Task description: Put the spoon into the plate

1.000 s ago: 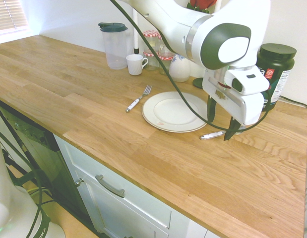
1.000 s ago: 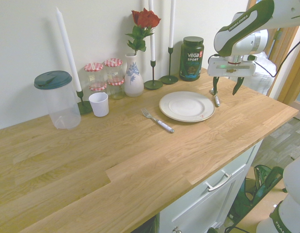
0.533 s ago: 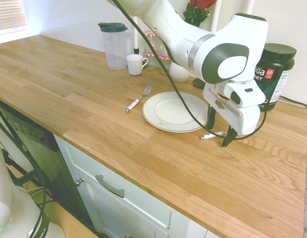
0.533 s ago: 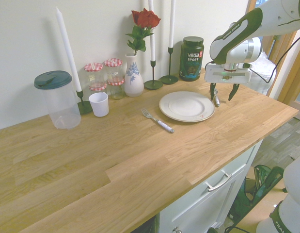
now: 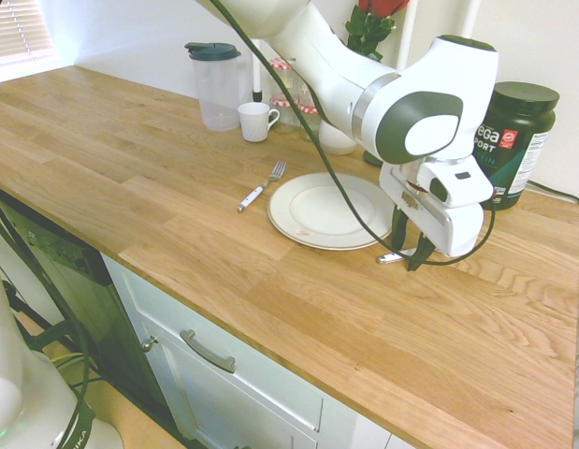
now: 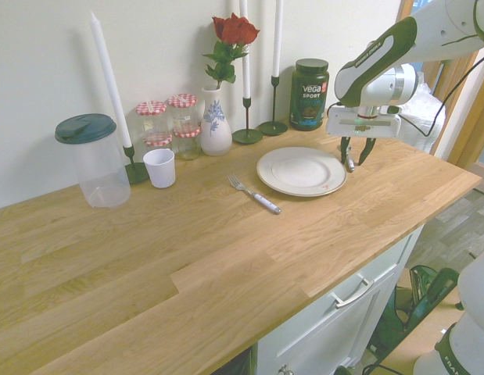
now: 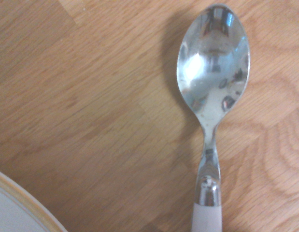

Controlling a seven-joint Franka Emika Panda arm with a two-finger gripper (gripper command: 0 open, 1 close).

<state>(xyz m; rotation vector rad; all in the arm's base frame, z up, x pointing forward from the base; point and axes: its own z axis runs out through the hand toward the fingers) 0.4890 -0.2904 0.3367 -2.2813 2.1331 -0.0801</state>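
The spoon (image 5: 390, 257) lies flat on the wooden counter just right of the plate (image 5: 282, 213), with its white handle end poking out from under my gripper (image 5: 408, 251). From the other side, the spoon (image 6: 349, 163) rests beside the plate's rim (image 6: 267, 170), apart from it. My gripper (image 6: 354, 155) is down at the counter, open, with one finger on each side of the spoon's handle. The wrist view shows the spoon (image 7: 214, 72) close up, shiny bowl facing up, and a slice of the plate's rim (image 7: 23, 203) in a corner.
A white-handled fork (image 5: 261, 187) lies left of the plate. Behind it stand a green tub (image 5: 513, 140), candlesticks, a rose vase (image 6: 216, 125), red-lidded jars (image 6: 167, 117), a white mug (image 5: 256, 122) and a lidded pitcher (image 5: 216, 84). The counter's front edge is near.
My gripper has come down from above the spoon to counter level, and its fingers now stand closer together around the handle. The spoon and plate have stayed put.
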